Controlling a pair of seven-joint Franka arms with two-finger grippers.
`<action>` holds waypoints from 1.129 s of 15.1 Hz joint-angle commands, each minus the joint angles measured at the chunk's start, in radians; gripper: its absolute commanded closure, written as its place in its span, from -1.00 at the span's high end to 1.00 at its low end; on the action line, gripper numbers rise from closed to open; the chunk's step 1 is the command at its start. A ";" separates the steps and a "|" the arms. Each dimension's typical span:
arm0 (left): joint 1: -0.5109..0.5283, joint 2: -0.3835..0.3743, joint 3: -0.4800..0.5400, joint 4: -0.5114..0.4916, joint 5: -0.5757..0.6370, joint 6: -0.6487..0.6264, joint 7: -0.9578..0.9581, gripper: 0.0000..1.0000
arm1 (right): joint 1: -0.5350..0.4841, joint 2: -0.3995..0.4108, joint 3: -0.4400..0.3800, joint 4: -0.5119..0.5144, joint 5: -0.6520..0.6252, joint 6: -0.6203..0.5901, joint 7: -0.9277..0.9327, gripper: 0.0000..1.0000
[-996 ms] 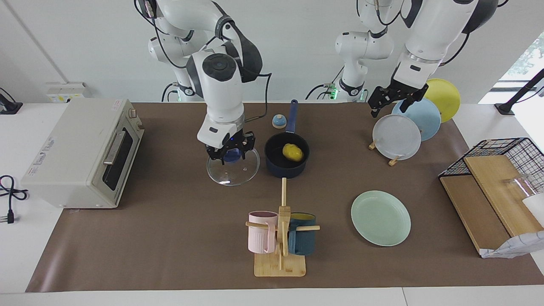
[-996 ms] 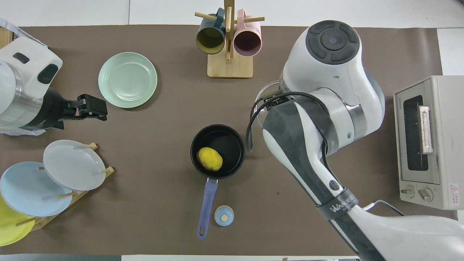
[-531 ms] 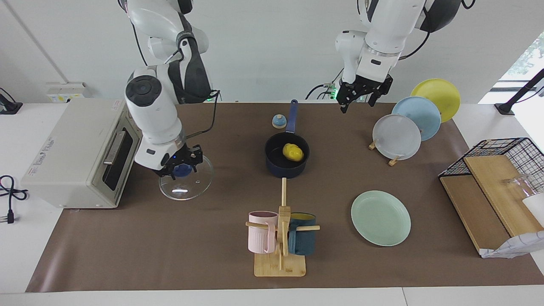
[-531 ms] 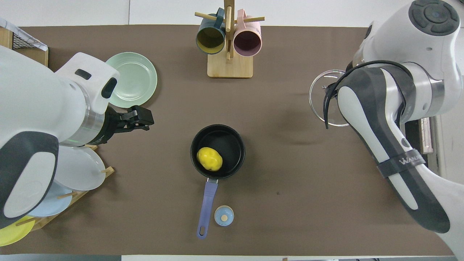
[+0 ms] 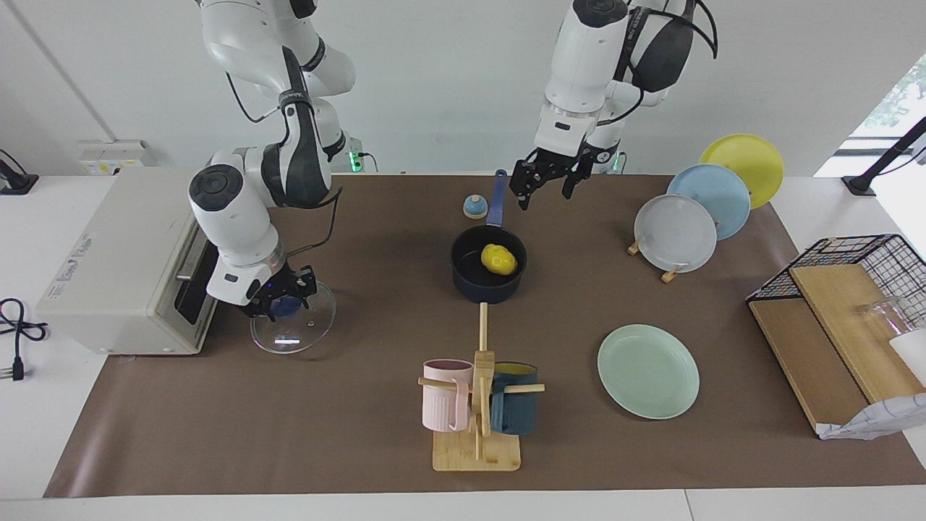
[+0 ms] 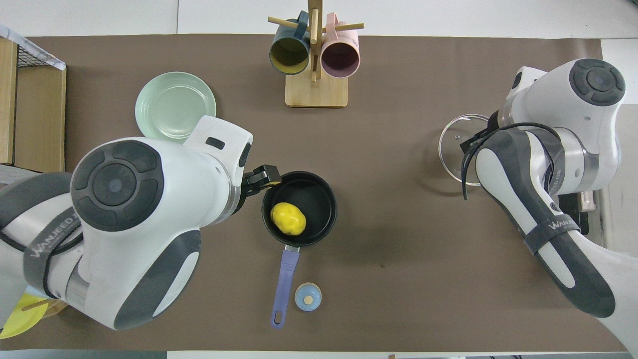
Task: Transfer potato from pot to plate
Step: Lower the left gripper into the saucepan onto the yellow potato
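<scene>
Left gripper (image 5: 544, 189) up in the air, jaws spread wide and empty, hanging over the desk (image 5: 362, 434) beside the pot; the overhead view puts its tips at the pot rim on the left arm's side. Nothing touched yet.

Down below, the potato (image 5: 498, 259) sits in the pot (image 5: 487, 278), on the black floor, toward the handle side and off centre. It is a small, smooth yellow oval. My read: light, rigid, toy-like, nothing to bruise, but that glossy skin looks slippery and the rounded form could squirt out of a shallow pinch. Best bet is to come straight down and close across its narrow middle, fingers on the two long flanks, deep enough to sit past the widest part. The pot wall stands close on one side, so one finger needs room there.

Its long axis lies flat and runs slantwise, one end toward the handle and the right arm's end of the desk, the other toward the left arm's end and away from the robots. The jaws would want to turn square to that line.

The plate (image 5: 648, 371) lies bare, farther from the robots and toward the left arm's end, well apart from the pot.

Out at the other end, the right gripper (image 5: 278, 302) is clamped on the blue knob of the glass lid (image 5: 293, 329), low over the desk in front of the toaster oven (image 5: 123, 260).
</scene>
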 commanded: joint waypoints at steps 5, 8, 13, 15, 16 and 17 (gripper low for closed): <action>-0.044 0.183 0.015 -0.033 -0.006 0.256 -0.230 1.00 | -0.037 -0.074 0.012 -0.143 0.016 0.079 -0.044 0.17; -0.081 0.195 0.015 -0.104 -0.006 0.354 -0.355 1.00 | -0.038 -0.074 0.012 -0.143 0.016 0.079 -0.045 0.17; -0.102 0.182 0.015 -0.171 -0.006 0.379 -0.417 1.00 | -0.035 -0.074 0.012 -0.143 0.014 0.079 -0.042 0.17; -0.124 0.159 0.016 -0.231 -0.006 0.390 -0.452 1.00 | -0.032 -0.074 0.012 -0.143 0.011 0.099 -0.047 0.17; -0.132 0.155 0.016 -0.243 -0.006 0.406 -0.471 1.00 | -0.032 -0.074 0.012 -0.145 -0.001 0.105 -0.051 0.17; -0.138 0.154 0.015 -0.247 -0.006 0.422 -0.488 1.00 | -0.034 -0.074 0.011 -0.145 -0.007 0.107 -0.060 0.17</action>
